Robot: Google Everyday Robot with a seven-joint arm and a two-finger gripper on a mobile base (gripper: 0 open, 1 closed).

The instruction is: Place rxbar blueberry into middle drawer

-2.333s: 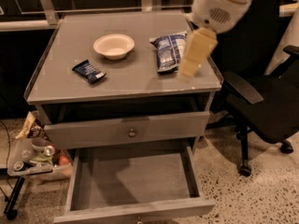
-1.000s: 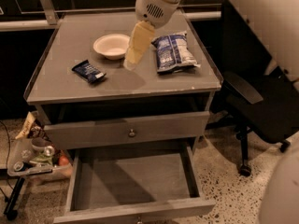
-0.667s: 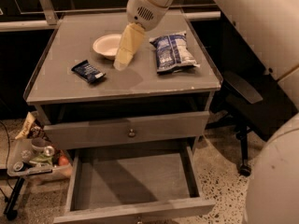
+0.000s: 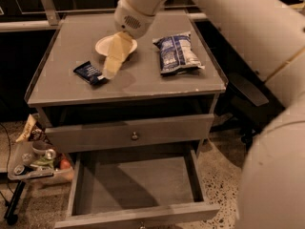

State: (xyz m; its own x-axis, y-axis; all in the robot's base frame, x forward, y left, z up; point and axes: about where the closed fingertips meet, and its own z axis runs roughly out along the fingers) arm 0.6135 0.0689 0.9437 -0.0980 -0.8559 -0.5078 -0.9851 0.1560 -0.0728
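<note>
- Progress: early. rxbar blueberry (image 4: 89, 73) on cabinet top (image 4: 143, 82), not yet picked.
- gripper (image 4: 109, 72) well above its height, to its right; open/closed: can't tell.
- middle drawer (image 4: 138, 187) pulled out; grasp + drop left.

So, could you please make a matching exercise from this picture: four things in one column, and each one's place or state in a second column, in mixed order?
Column one
1. rxbar blueberry
2. chip bag
3. middle drawer
4. gripper

Column two
A. pulled open, under the closed knob drawer
B. on the tabletop, picture's right
C. over the tabletop, tip well above the bar's height and to its right, partly covering the white bowl
D. lying flat on the tabletop, picture's left

Pairs: 1-D, 2-B, 3-A, 4-C
</note>
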